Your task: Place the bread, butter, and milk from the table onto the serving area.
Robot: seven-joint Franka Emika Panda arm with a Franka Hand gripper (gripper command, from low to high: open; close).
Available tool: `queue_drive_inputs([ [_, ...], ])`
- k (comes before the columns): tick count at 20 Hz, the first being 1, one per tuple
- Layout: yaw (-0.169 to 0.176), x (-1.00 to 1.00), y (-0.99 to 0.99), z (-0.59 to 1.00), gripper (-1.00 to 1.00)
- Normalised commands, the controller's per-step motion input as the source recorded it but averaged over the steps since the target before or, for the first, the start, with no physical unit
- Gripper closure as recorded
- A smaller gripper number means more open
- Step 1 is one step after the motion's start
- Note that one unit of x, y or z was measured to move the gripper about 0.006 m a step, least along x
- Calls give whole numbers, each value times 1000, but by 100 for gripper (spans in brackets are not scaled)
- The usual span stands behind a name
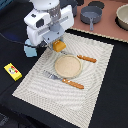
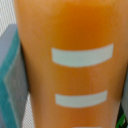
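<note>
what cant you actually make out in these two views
- Gripper, exterior view: fingers mostly hidden by the bread; open or shut unclear.
- Bread, wrist view: fills the frame, ends cut off, contact with mat unseen.
- Milk, exterior view: markings too small.
- Butter: markings too small.

I can't read any text, brand, number or sign in either view. The butter [image 1: 13,71] carries small red and green marks on its yellow face, too tiny for me to make out as letters. The bread [image 2: 70,60] shows only plain pale bars in the wrist view, no lettering.
</note>
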Motion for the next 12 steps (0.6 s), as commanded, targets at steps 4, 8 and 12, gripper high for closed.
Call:
queue_drive_inputs([
  [4,-67,974,-329,301,100],
  [8,-77,956,-370,235,100],
  [12,-100,894,-456,174,100],
])
